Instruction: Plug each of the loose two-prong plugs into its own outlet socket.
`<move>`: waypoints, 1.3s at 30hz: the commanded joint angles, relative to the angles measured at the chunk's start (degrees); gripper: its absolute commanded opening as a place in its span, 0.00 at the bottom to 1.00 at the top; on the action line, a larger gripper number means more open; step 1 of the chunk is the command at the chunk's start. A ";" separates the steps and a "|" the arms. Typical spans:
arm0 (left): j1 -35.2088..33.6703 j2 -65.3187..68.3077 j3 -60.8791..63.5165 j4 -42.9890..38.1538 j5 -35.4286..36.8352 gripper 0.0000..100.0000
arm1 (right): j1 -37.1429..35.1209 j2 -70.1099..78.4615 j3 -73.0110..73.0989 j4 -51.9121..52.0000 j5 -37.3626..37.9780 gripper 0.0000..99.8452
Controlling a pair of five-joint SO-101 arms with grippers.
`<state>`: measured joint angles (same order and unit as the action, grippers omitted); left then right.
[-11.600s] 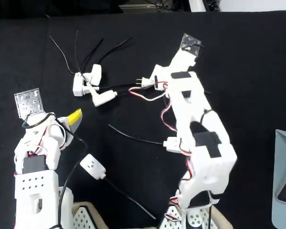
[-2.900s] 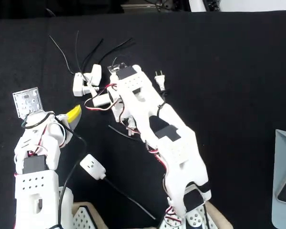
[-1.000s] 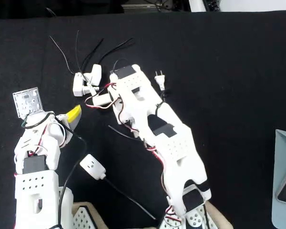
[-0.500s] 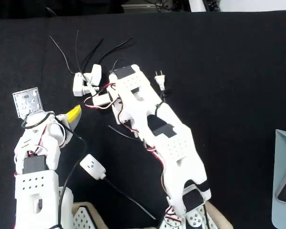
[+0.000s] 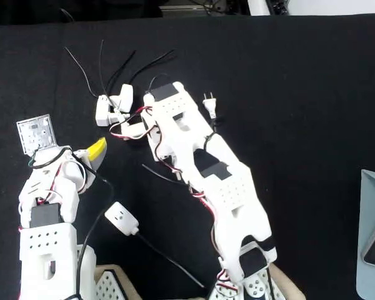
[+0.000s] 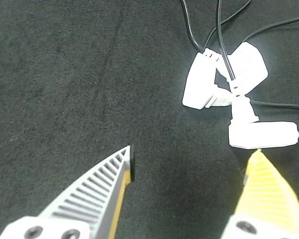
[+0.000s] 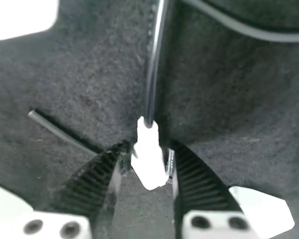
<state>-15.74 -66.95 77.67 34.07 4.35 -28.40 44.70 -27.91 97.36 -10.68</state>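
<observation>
Looking down from the high view, I see the right arm [image 5: 200, 169] stretched across the black table [image 5: 312, 125] toward the socket cluster [image 5: 115, 109]. A second plug [image 5: 208, 102] lies loose just beside it, and a lone socket [image 5: 122, 218] sits near the left arm [image 5: 47, 206].

From the left wrist view, the left gripper [image 6: 192, 152] hangs spread wide near that cluster, holding nothing.

From the right wrist view, the right gripper [image 7: 147, 149] has its fingers [image 7: 107, 174] part open either side of a small white plug [image 7: 148, 162] on the cloth. They don't pinch it yet. It's light, rigid, slick plastic on a springy cord [image 7: 152, 74]; I'd hold the body, never the cord.
</observation>
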 commanded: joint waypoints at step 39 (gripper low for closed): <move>0.22 -0.62 -5.23 -0.79 0.53 0.35 | -7.12 -50.77 25.54 -5.01 1.58 0.01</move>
<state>-15.74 -66.95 77.32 34.07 4.35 -34.55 3.65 -6.81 96.22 -9.71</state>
